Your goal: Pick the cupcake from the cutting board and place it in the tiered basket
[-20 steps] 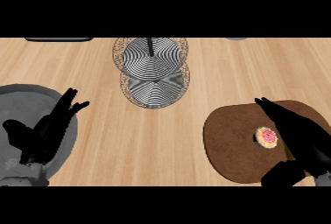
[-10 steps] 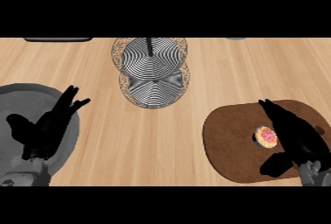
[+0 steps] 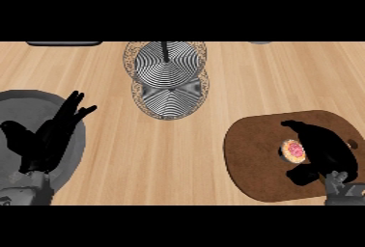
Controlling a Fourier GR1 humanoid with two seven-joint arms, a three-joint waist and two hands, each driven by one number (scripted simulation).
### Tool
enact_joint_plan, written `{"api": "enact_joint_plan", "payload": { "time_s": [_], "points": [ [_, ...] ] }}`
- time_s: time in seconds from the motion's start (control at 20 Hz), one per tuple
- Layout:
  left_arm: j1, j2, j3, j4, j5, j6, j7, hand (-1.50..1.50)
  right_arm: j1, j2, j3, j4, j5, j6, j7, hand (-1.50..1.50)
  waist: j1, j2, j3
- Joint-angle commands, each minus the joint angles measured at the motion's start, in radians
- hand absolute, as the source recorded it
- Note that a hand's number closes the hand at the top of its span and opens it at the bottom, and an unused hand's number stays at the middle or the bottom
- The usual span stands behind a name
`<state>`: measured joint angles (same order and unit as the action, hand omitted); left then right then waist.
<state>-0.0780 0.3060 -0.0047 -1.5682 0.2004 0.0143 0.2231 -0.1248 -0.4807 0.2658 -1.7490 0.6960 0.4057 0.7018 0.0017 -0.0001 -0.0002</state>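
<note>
We look straight down on a light wooden counter [image 3: 214,120] with lengthwise grain. At its far edge stands the basket [image 3: 167,77], a wire frame with two round tiers in fine concentric lines around a dark central post. A grey round plate [image 3: 21,99] lies at the left. A dark brown rounded board [image 3: 257,149] lies at the right. The cupcake [image 3: 293,150] sits on the board, near its centre: small, round, pink top with a paler rim. The right hand [image 3: 321,144] is curved over the cupcake, with fingers above it and thumb below; we cannot tell if they touch. The left hand [image 3: 46,137] rests over the plate, fingers straight.
</note>
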Motion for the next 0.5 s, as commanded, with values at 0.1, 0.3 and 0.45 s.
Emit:
{"api": "enact_joint_plan", "payload": {
  "time_s": [0.1, 0.3, 0.45],
  "points": [
    [0.04, -0.023, 0.0, -0.003, -0.03, -0.018, -0.046, 0.0, 0.005, 0.013, 0.03, 0.146, 0.039, 0.027, -0.11, 1.5, 0.004, 0.001, 0.0],
    [-0.006, -0.05, 0.014, 0.034, -0.054, -0.012, -0.034, 0.0, 0.043, -0.006, 0.025, 0.077, 0.106, 0.042, -0.165, 1.5, -0.002, 0.0, 0.0],
    [-0.032, -0.028, 0.032, 0.005, -0.042, -0.03, 0.023, 0.0, -0.024, 0.042, 0.069, 0.109, 0.169, 0.044, -0.146, 1.5, 0.001, 0.0, 0.0]
  ]
}}
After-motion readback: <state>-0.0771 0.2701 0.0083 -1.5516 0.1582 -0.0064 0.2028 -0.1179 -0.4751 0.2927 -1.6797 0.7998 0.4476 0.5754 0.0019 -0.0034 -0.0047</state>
